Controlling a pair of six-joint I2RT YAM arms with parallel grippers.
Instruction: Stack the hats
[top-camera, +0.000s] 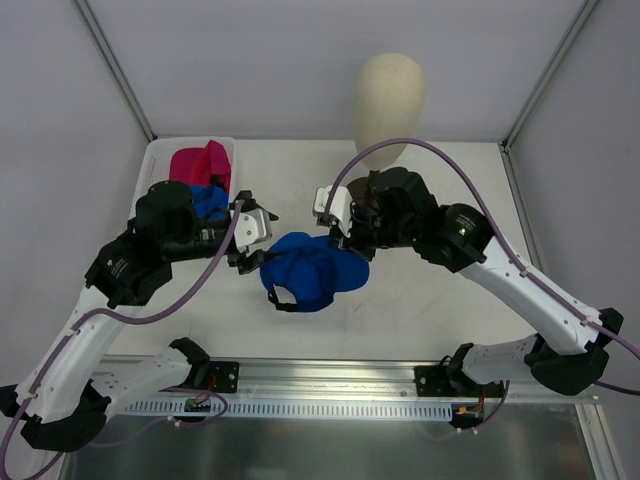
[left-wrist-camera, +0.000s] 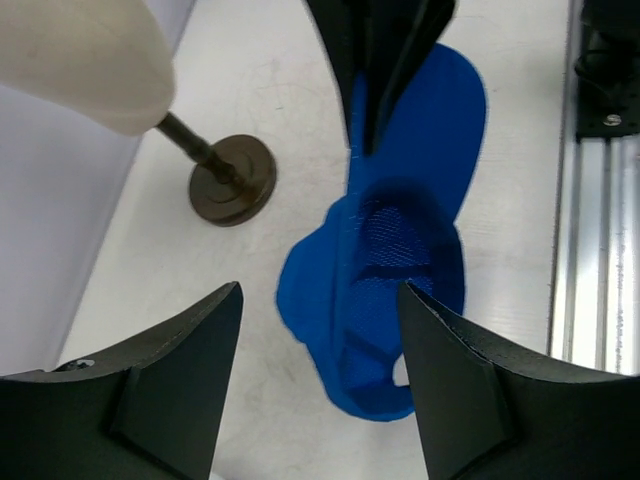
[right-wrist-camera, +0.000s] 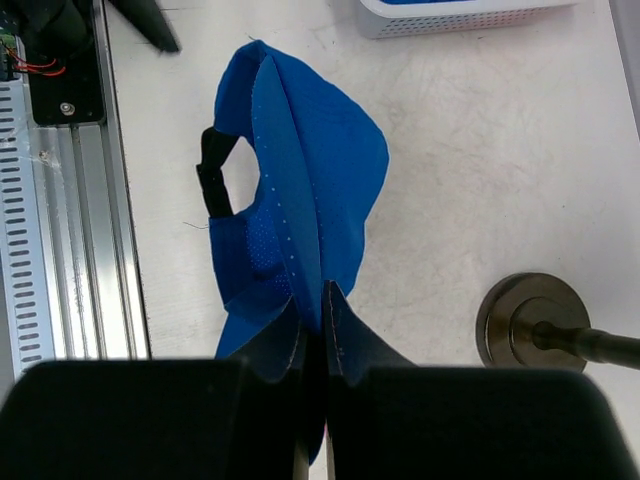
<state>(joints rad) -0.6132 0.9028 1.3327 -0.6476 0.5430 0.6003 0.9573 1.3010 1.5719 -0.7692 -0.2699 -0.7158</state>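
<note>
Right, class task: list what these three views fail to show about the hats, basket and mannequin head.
Top view: the left arm covers part of the white basket; beside the pink cap and something blue, its contents cannot be counted.
Right wrist view: the top edge cuts off the basket.
Top view: the right arm hides the mannequin head's stand.
Left wrist view: the frame corner crops the head.

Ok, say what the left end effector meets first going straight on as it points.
Likely the blue cap, straight ahead of the left end effector; the right end effector pinches its far side. Depth is unclear.
</note>
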